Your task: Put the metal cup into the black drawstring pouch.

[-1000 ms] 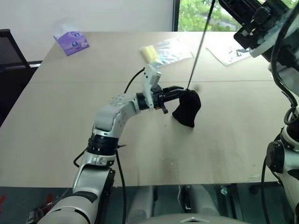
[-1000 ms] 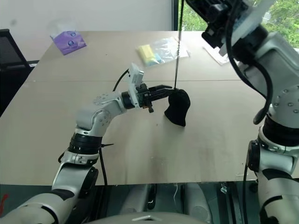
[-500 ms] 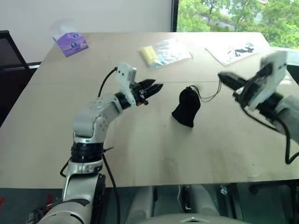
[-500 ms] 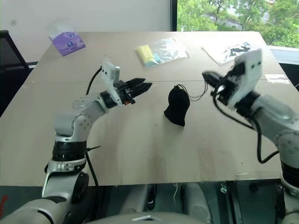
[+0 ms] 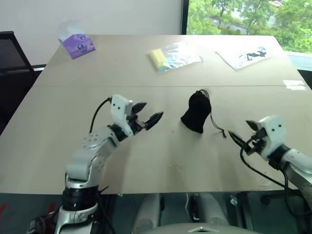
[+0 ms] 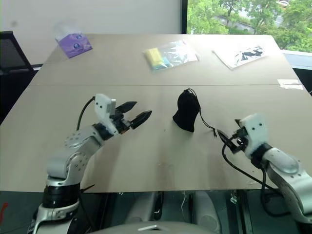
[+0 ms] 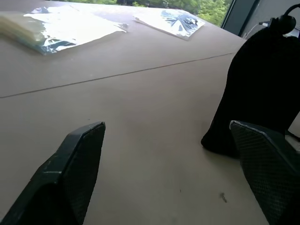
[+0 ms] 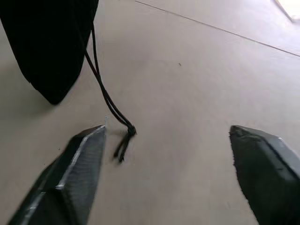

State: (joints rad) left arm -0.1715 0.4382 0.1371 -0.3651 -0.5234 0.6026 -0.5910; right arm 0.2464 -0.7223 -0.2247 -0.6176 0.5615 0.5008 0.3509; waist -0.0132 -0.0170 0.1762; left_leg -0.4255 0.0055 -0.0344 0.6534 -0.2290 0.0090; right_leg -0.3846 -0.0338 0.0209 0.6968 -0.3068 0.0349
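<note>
The black drawstring pouch (image 5: 196, 113) stands upright on the table with its mouth drawn shut. Its thin cord (image 5: 215, 125) trails over the tabletop towards my right side. The metal cup is out of view. My left gripper (image 5: 152, 110) hovers to the left of the pouch, open, with nothing between its fingers. In the left wrist view the pouch (image 7: 262, 93) rises just beyond one finger. My right gripper (image 5: 239, 129) hangs low over the table to the pouch's right, open and empty. The cord's knotted end (image 8: 123, 140) lies close to it.
A purple tissue pack (image 5: 76, 44) lies at the far left. A clear plastic bag with yellow contents (image 5: 173, 54) and a printed sheet (image 5: 243, 52) lie at the back. A black chair (image 5: 9, 58) stands beside the table's left edge.
My right arm came down from high above with the cord, let it go and opened. My left gripper drew back from the pouch to the left and opened. The pouch now stands free.
</note>
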